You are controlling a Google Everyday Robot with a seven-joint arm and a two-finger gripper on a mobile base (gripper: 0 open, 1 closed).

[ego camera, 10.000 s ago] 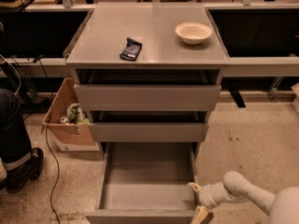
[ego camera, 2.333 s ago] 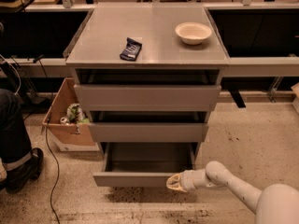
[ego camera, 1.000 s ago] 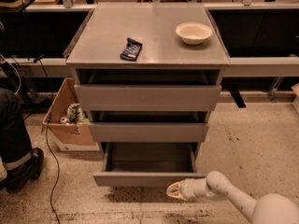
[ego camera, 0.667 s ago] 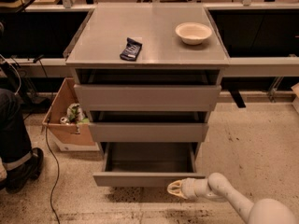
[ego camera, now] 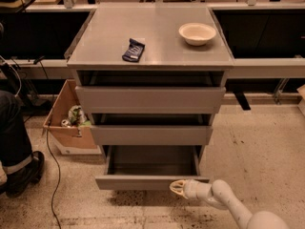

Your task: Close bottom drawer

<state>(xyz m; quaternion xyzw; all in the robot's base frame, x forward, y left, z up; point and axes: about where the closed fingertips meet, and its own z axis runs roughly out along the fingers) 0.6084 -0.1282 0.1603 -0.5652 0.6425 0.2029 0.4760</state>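
The bottom drawer is the lowest grey front of the cabinet, slim and plain, with its grey tray interior showing. It stands pulled out partway, a little ahead of the two fronts above. My gripper is at floor level on a white arm coming from the lower right. Its tip is against the right part of the drawer's front face.
A mid-height drawer front and a taller one sit above. On the cabinet top lie a dark packet and a white bowl. A cardboard box and a person's leg are at left.
The drawer has gone from far out ten seconds ago to partway in. Over the last second the gripper has stayed at the front's right part, hardly moving.
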